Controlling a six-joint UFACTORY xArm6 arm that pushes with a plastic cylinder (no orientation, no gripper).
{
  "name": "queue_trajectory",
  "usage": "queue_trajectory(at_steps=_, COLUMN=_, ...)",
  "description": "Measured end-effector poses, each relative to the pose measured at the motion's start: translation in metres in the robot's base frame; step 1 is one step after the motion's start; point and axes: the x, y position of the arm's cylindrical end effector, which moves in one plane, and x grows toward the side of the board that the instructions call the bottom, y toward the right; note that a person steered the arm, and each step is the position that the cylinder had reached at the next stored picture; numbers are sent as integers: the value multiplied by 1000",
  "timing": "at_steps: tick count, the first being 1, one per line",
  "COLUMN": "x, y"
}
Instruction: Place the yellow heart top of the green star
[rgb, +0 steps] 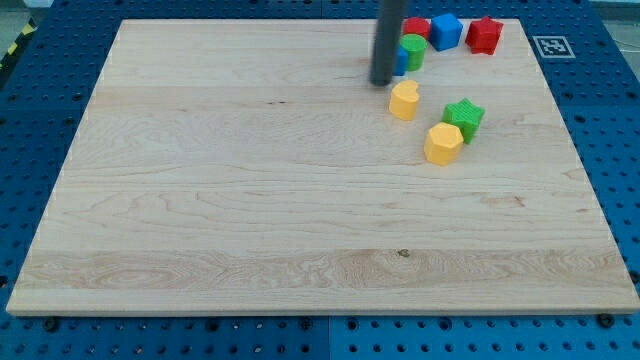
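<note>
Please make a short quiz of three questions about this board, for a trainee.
1. True or false: my tip touches the green star.
2. Which block lies nearest my tip? A) yellow heart B) yellow hexagon C) red block
3. Fill in: the yellow hexagon lies against the green star at its lower ____.

Key: 1 false, it stands up-left of the heart; 2 A; 3 left.

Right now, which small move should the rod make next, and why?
Probably slide my tip round to the left of the yellow heart, then push right: the heart lies left of the green star, not yet above it.
</note>
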Motion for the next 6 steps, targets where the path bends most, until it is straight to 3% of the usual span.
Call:
queue_trajectory(at_steps=1, x=30, y=-47)
queue_trajectory(at_steps=2, x=42, y=-33)
queue_trajectory(at_steps=5, x=35, y=83)
queue_trajectory(at_steps=6, x=35, y=89)
